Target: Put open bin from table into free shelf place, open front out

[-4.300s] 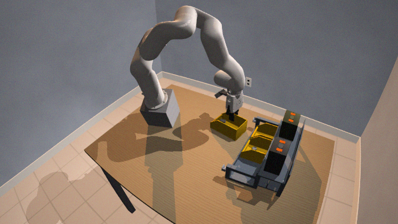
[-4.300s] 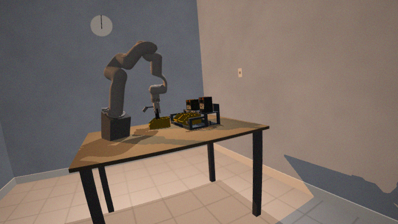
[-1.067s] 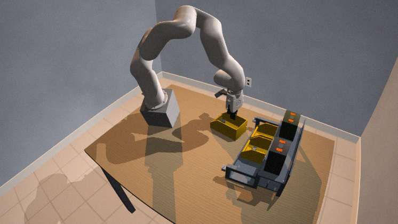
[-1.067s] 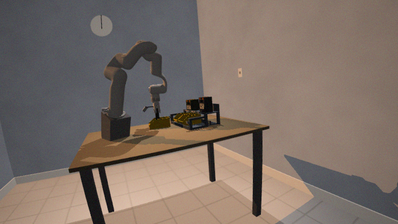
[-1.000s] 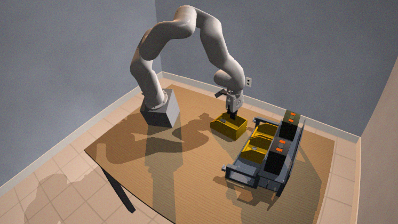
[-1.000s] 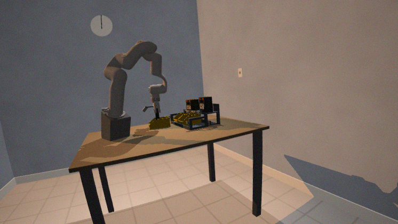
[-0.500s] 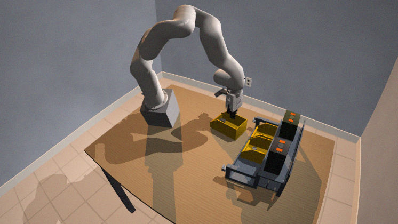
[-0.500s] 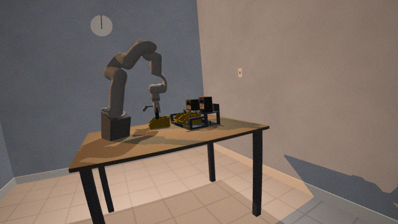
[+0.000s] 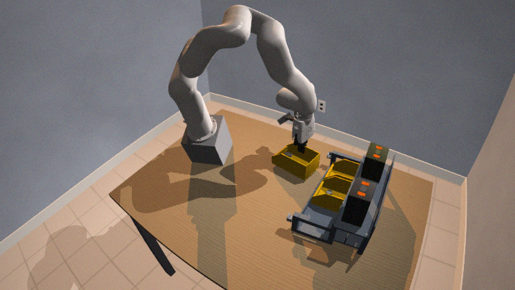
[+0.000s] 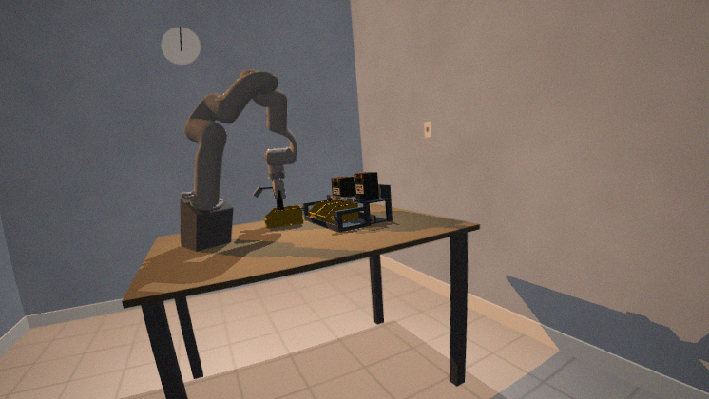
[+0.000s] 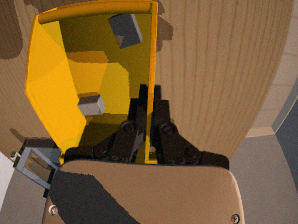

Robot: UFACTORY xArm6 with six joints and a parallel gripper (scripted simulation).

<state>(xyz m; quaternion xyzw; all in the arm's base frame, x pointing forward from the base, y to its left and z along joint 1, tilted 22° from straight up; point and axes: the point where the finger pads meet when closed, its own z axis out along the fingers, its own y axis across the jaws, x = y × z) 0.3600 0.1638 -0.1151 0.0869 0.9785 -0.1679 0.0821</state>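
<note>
At the left the grey base block [image 9: 203, 154] [image 10: 205, 229] carries the arm, which arches over to the gripper [image 9: 301, 149] [image 10: 279, 205] [image 11: 151, 95], pointing down, and it's narrow, pinched on a side wall of the yellow open bin [image 9: 290, 167] [image 10: 285, 218] [image 11: 47, 70]; the bin hangs to one side of that grip in the wrist view, one finger inside it, the other outside; over the table [image 9: 252, 230] [image 10: 307, 253] [image 11: 215, 65], between base block and shelf rack [image 9: 296, 224] [image 10: 338, 221] [image 11: 42, 143], here's the bin looking upright, its lower open front turned towards the base side; two grey parts [image 11: 125, 30] [image 11: 91, 105] lie well apart inside, the walls half bright, half shaded; further right come the rack's yellow bins [image 9: 327, 202] [image 10: 322, 212], with two dark boxes [image 9: 356, 210] [image 10: 366, 186] above and behind; the wrist view cuts off most of the rack; the far finger is hidden outside, shadow muddies the bin's underside, and I can't tell whether it touches the table.

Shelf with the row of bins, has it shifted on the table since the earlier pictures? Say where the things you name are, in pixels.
No. The shelf [image 9: 295, 224] [image 10: 338, 220] [image 11: 47, 145] shows no shift in the top view, judged against the gray base block [image 9: 202, 153] [image 10: 214, 228].
</note>
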